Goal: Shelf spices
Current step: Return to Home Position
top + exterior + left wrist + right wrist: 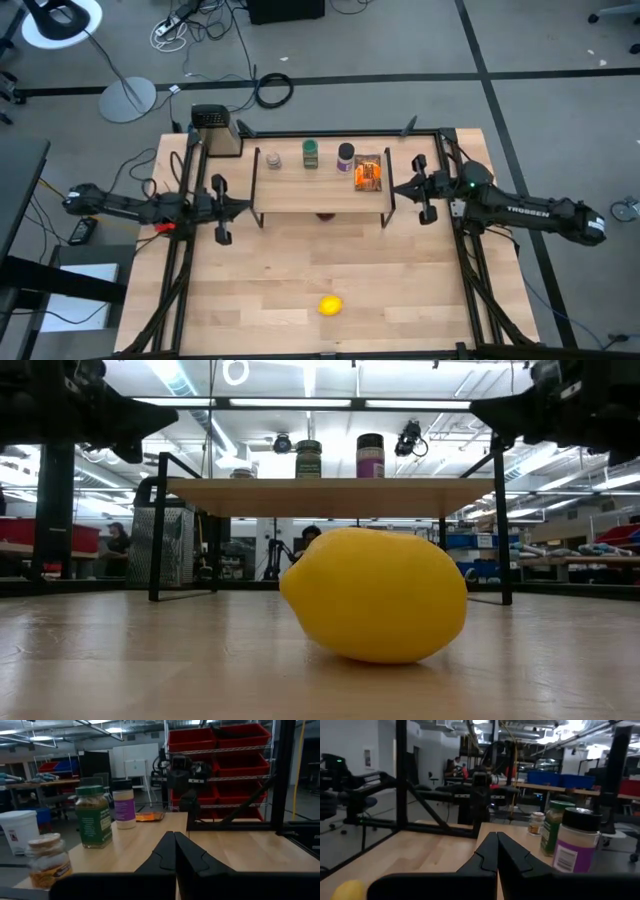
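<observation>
The shelf (320, 195) stands mid-table on thin black legs. On its wooden top stand the pale beige jar (273, 159), the green jar (311, 154) and the purple jar with a black lid (346, 156). The orange packet (368, 172) lies flat at the top's right end. My left gripper (244, 205) hovers shut just off the shelf's left end, level with the top (175, 840). My right gripper (398, 188) hovers shut off the right end (496, 841). The left wrist view shows the jars in a row: beige (47, 860), green (92, 817), purple (124, 804).
A yellow lemon (330, 305) lies on the table near its near edge and fills the low view (375, 595). A small dark red round object (325, 214) sits under the shelf. A metal grater box (215, 130) stands at the far left corner. Black frame rails run along both table sides.
</observation>
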Tool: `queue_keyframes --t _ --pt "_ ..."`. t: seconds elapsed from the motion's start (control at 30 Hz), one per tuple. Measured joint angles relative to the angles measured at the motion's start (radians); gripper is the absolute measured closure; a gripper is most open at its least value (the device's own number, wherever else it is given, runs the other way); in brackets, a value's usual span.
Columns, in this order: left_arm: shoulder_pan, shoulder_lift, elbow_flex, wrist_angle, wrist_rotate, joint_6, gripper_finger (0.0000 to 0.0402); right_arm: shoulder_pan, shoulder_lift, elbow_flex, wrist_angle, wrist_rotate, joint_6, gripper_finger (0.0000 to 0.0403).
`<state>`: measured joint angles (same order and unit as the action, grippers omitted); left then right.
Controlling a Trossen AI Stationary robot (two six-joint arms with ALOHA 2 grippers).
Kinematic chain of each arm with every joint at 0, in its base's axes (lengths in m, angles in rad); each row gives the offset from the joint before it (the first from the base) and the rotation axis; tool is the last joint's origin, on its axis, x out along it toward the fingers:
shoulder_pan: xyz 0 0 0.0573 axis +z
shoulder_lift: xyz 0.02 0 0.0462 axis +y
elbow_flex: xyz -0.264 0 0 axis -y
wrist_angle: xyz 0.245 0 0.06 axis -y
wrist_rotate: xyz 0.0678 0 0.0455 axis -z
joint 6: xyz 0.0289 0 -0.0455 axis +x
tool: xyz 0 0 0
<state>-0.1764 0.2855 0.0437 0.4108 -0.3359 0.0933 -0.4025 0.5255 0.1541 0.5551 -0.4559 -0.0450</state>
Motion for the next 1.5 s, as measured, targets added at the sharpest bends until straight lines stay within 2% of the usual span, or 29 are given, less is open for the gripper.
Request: queue_keyframes --t 0.2,0.43,0.53,0.7,1.13,1.37,1.5 --pt "0.0 -0.158 0.0 -0.175 -0.002 -0.037 0.0401 -0.016 -0.102 -0.039 -0.091 -0.02 0.002 0.0403" --pt "0.0 -0.286 0.001 -0.325 -0.004 -0.064 0.0401 -0.01 -0.139 -0.041 -0.206 -0.019 0.043 0.0403" --pt "0.0 -0.286 0.02 -0.37 -0.007 -0.065 0.0401 0.011 -0.153 -0.041 -0.226 -0.005 0.046 0.0403" --pt "-0.001 -0.286 0.062 -0.453 -0.007 -0.077 0.0401 0.036 -0.209 -0.041 -0.263 0.113 0.027 0.0403" --pt "-0.002 -0.286 0.123 -0.516 -0.001 -0.07 0.0401 0.082 -0.526 -0.041 -0.541 0.195 0.023 0.0403" --pt "-0.002 -0.286 0.116 -0.527 -0.001 -0.071 0.0402 0.107 -0.515 -0.043 -0.588 0.23 0.017 0.0403" --pt "-0.002 -0.286 0.115 -0.53 -0.002 -0.075 0.0402 0.109 -0.521 -0.105 -0.519 0.263 0.023 0.0403"
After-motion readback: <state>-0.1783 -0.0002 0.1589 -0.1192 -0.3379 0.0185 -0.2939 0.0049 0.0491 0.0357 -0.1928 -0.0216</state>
